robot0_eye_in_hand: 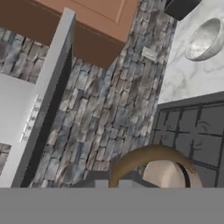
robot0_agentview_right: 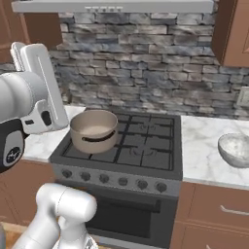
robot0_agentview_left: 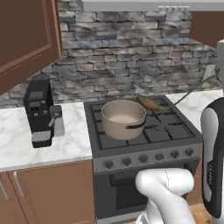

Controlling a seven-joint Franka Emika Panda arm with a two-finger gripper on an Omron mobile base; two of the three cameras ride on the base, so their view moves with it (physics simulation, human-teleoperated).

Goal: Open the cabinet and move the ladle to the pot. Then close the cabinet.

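Pincer (robot0_eye_in_hand: pixel 113 183) shut, gripping the ladle (robot0_eye_in_hand: pixel 144 159); its curved brown handle arcs right before the camera, above the pot (robot0_eye_in_hand: pixel 168 175). Seen from the left base, the dark scoop end hangs over the rear burner, just behind the pot (robot0_agentview_left: pixel 123 118). Judgement: carry step; bring the ladle over the pot's centre, lower it inside the rim, then release. Pot: tan metal, round, straight-sided, matte interior. Stove (robot0_agentview_left: pixel 175 127): black cast grates. Bench (robot0_agentview_left: pixel 70 140): white veined marble. Backsplash (robot0_agentview_left: pixel 131 61): rough grey stone.

- Coffee machine (robot0_agentview_left: pixel 40 111) on the counter (robot0_agentview_left: pixel 17 135), left of the stove (robot0_agentview_left: pixel 144 131).
- Bowl (robot0_agentview_right: pixel 235 150) near the counter's right edge.
- Hood (robot0_agentview_right: pixel 112 6) above the stove.
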